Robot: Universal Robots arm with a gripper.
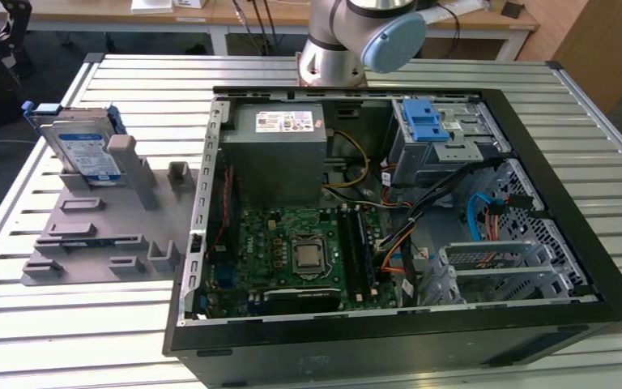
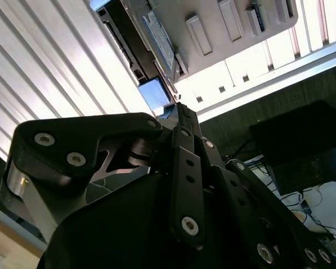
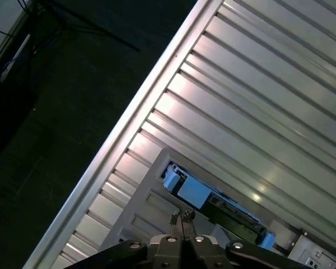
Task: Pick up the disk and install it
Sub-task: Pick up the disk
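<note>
The disk is a silver drive with a white-and-blue label and a blue bracket. It stands on edge in the grey plastic stand at the exterior view's left. In both wrist views it lies a short way below me: the disk sits just past the gripper, whose two fingertips are pressed together with nothing between them. In the second wrist view the gripper points toward the disk and the stand.
An open computer case lies on the slatted metal table, to the right of the stand. Inside are a grey power-supply box, a motherboard and a drive cage with a blue latch. The arm's base stands behind the case.
</note>
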